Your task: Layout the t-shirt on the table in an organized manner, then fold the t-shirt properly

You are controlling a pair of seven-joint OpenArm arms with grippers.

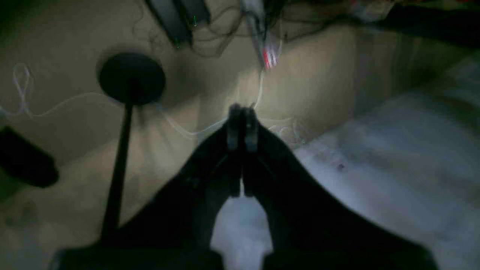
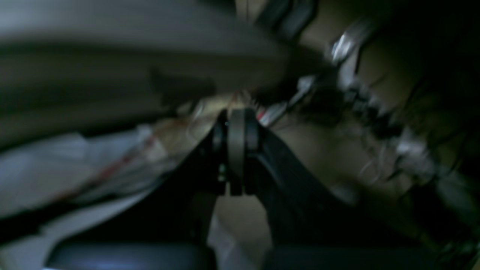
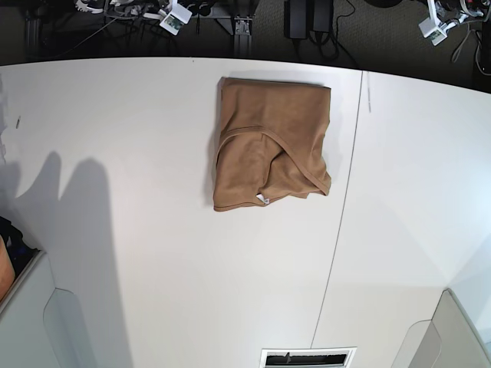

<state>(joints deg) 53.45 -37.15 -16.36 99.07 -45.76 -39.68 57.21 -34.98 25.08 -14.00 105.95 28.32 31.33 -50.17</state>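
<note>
T-shirt (image 3: 268, 142), tan and soft, lying folded into a rough square on the white table (image 3: 138, 230), toward the far side and a bit right of the middle in the base view. Just left of the thin dark seam line (image 3: 341, 207) running near to far across the tabletop, not touching it. Far edge straight and tidy, near edge uneven. Ribbed neckline (image 3: 272, 149) curving across the top layer. Small white tag (image 3: 263, 199) peeking out at the near edge. Some folds bunched at the near right corner.

No arms over the shirt in the base view, only soft shadows on the left part of the table. Dark floor with cables and small white gadgets past the far edge.

Left gripper (image 1: 242, 123), seen from the left wrist camera, dark and blurry, fingers pressed together with nothing between them. Black round base with a thin pole (image 1: 129, 86) to its left, on a brownish floor, with thin white wires nearby.

Right gripper (image 2: 236, 138), seen from the right wrist camera, also very blurry, fingers pressed together, nothing pinched. Messy cables and pale blurred shapes behind it, too smeared to name
</note>
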